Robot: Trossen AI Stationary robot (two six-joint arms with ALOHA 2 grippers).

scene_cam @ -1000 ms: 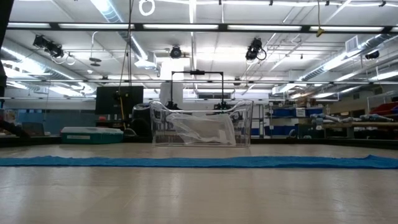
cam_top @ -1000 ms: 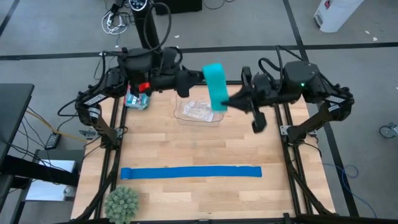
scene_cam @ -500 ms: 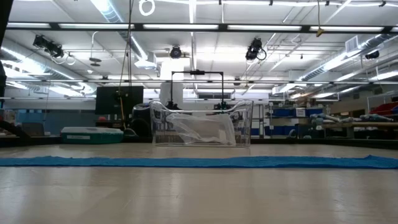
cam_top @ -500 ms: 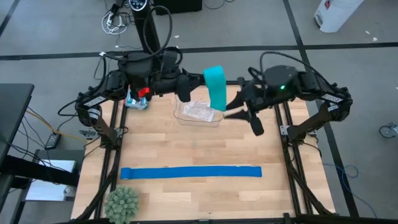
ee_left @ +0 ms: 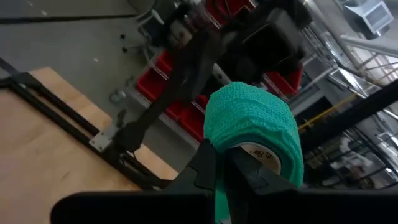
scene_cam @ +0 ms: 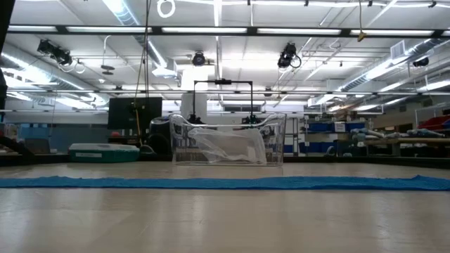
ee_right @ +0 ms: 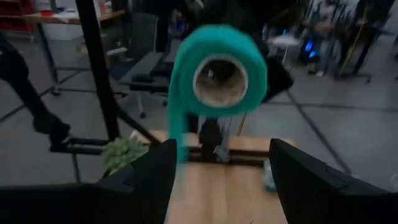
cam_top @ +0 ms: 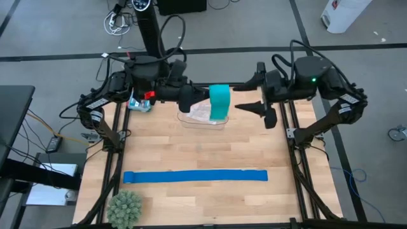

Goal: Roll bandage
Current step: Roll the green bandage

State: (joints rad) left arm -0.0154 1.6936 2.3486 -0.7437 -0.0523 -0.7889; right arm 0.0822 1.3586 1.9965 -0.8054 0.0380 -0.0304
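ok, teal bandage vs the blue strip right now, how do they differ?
Colour: the teal bandage is teal-green, the blue strip royal blue. Form: the teal one is mostly wound on a core with a tail hanging down; the blue one lies flat, fully stretched out. Support: the teal one is held up over the clear container by the left end effector; the blue one rests on the table. Both look like stretchy fabric.

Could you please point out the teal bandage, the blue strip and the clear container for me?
Bandage (cam_top: 219,102), high view, on its hanging teal part.
Blue strip (cam_top: 194,176), high view, mid-length.
Container (scene_cam: 228,162), low view, front wall.
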